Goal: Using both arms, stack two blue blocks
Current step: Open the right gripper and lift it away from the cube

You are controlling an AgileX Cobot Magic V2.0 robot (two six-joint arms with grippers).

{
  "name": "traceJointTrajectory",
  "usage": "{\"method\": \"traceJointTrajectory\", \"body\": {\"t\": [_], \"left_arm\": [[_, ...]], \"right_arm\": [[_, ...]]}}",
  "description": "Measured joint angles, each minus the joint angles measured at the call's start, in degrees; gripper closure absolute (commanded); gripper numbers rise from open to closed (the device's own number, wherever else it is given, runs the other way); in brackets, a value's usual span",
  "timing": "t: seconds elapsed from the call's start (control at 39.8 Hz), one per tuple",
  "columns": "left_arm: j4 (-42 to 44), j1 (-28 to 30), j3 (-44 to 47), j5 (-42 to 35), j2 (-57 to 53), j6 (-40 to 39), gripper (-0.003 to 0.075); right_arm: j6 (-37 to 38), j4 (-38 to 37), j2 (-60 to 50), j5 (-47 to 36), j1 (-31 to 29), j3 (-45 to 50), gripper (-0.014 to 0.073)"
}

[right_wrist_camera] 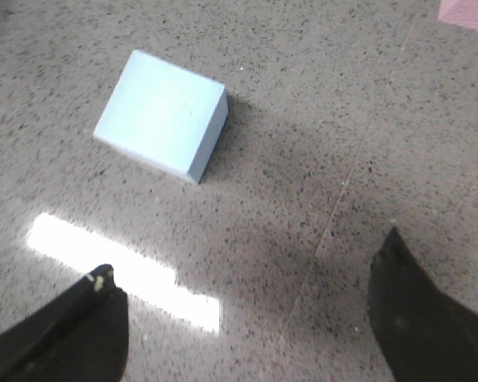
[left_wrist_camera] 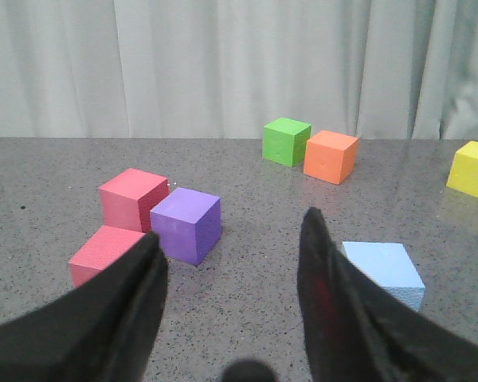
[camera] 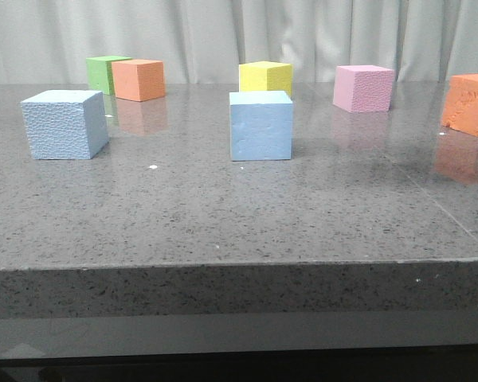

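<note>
Two blue blocks on grey table (camera: 223, 215), well apart: left block (camera: 64, 124), centre block (camera: 260, 125). We judge both light, soft foam, pebbly faces giving fair grip; take hold across opposite flat sides, mid-height. Left gripper (left_wrist_camera: 231, 263) wide apart, empty. Right gripper (right_wrist_camera: 247, 302) wide, empty, apparently above centre block.

Two blue blocks (camera: 64, 124) (camera: 260, 126), two orange cubes (camera: 139, 79) (camera: 470, 104)

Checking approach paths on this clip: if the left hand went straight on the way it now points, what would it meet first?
Probably nothing soon: the open left hand points at bare table between the purple cube and a blue block. Depth is unclear; the green cube sits farther along.
</note>
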Motion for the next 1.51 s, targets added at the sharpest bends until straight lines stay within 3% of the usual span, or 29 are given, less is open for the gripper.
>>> {"method": "traceJointTrajectory", "body": {"t": [0.38, 0.7, 1.16, 1.23, 1.36, 1.51], "left_arm": [[0.0, 0.0, 0.0, 0.0, 0.0, 0.0, 0.0355], [0.0, 0.0, 0.0, 0.0, 0.0, 0.0, 0.0355], [0.0, 0.0, 0.0, -0.25, 0.72, 0.06, 0.035], [0.0, 0.0, 0.0, -0.39, 0.87, 0.06, 0.0303], [0.1, 0.0, -0.28, 1.02, 1.58, 0.06, 0.0148], [0.43, -1.96, -4.33, 5.17, 5.14, 0.12, 0.0133]], "right_arm": [[-6.37, 0.23, -29.26, -11.86, 0.0, 25.66, -0.0022], [-8.71, 0.23, -45.04, -24.01, 0.0, 42.58, -0.0022], [-8.93, 0.23, -48.93, -25.85, 0.0, 45.31, -0.0022], [-8.93, 0.23, -48.93, -25.81, 0.0, 45.31, -0.0022], [-8.93, 0.23, -48.93, -25.72, 0.0, 45.31, -0.0022], [-8.93, 0.23, -48.93, -25.72, 0.0, 45.31, -0.0022]]}}
